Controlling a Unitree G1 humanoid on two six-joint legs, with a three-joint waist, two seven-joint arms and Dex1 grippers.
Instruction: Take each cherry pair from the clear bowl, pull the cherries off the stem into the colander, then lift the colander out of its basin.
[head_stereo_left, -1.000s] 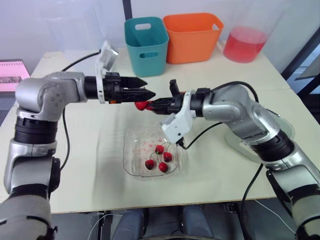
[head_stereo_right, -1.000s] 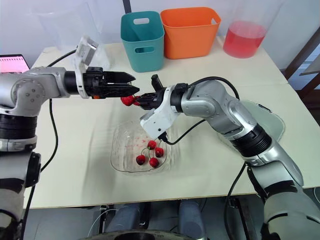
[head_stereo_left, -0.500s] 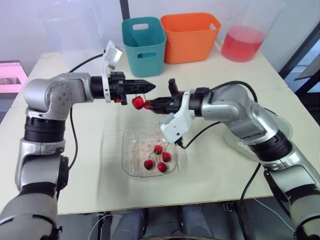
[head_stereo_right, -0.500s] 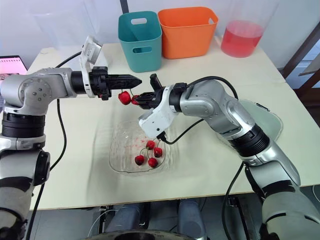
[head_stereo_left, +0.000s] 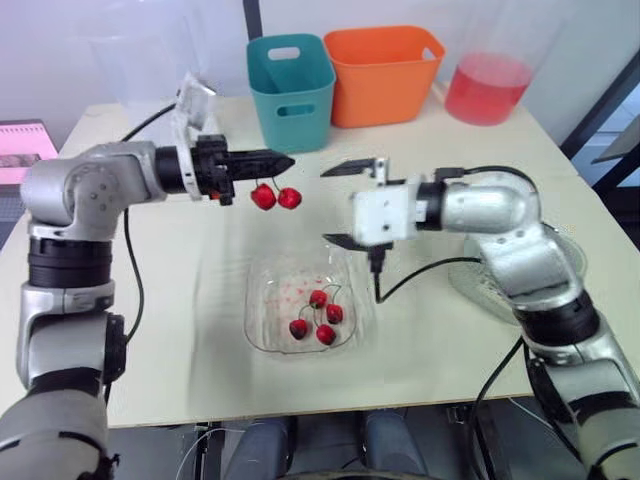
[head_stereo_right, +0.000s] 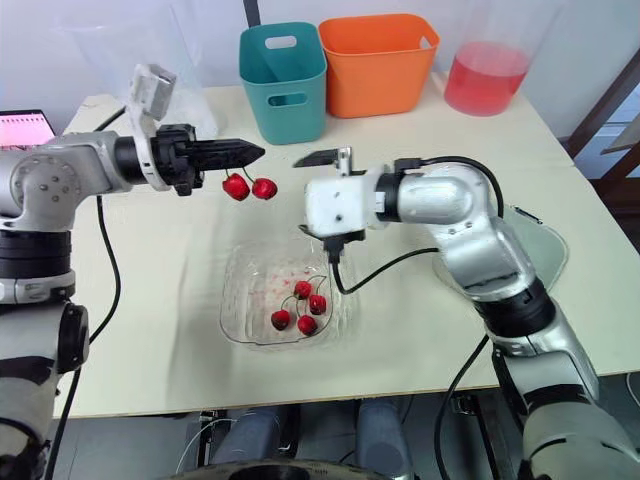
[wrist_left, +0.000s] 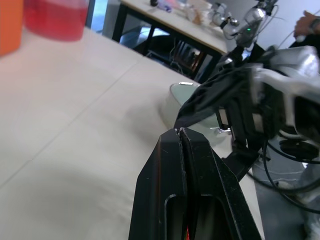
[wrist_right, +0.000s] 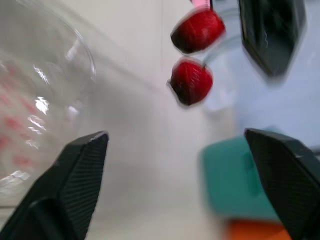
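A cherry pair (head_stereo_left: 275, 197) hangs by its stem from my left gripper (head_stereo_left: 288, 160), which is shut on the stem above the table, behind the clear bowl (head_stereo_left: 262, 300). The left wrist view shows those fingers (wrist_left: 172, 150) pressed together. My right gripper (head_stereo_left: 341, 203) stands open just right of the pair, apart from it, with nothing between its fingers. In the right wrist view both cherries (wrist_right: 192, 80) dangle ahead of that gripper (wrist_right: 175, 135). Several more cherries (head_stereo_left: 318, 318) lie in the bowl. A pale round basin (head_stereo_right: 545, 245) sits at the right, largely behind my right arm.
A teal bin (head_stereo_left: 292, 90) and an orange bin (head_stereo_left: 385, 72) stand at the back of the table, with a red-tinted tub (head_stereo_left: 489, 88) to their right. A pink item (head_stereo_left: 25, 150) lies off the table's left edge.
My right gripper has let go of the cherry, opened wide and drawn back to the right. My left gripper has shut on the stem and now holds the pair alone.
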